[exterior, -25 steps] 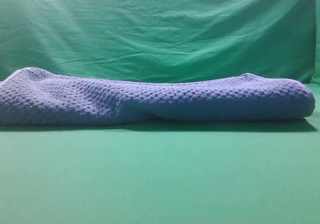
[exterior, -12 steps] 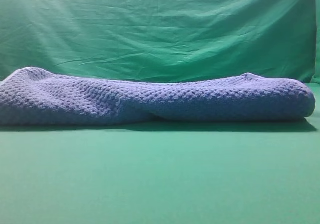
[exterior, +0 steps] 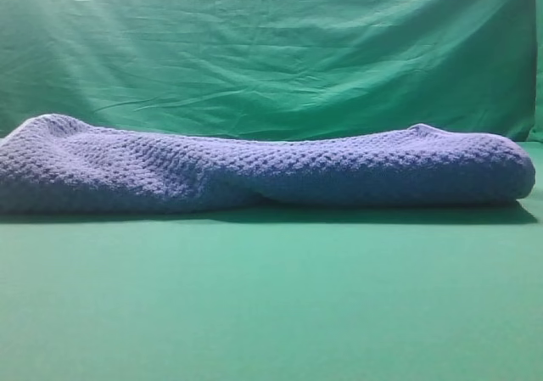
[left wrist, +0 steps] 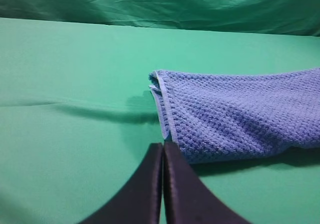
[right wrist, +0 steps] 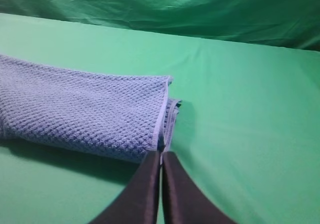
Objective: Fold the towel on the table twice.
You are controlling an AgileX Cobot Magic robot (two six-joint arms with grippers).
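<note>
The blue-grey waffle towel [exterior: 263,173] lies folded into a long band across the green table [exterior: 271,305]. No gripper shows in the exterior high view. In the left wrist view my left gripper [left wrist: 163,144] is shut, its tips at the near corner of the towel's [left wrist: 235,114] pale hemmed left end; no cloth shows between the fingers. In the right wrist view my right gripper [right wrist: 160,152] is shut, its tips at the near corner of the towel's [right wrist: 85,112] hemmed right end, where layered edges show. I cannot tell whether either gripper touches the cloth.
A wrinkled green cloth backdrop [exterior: 271,50] hangs behind the table. Bare green table surface lies in front of the towel, and beyond each of its ends in the left wrist view [left wrist: 65,69] and the right wrist view [right wrist: 250,109].
</note>
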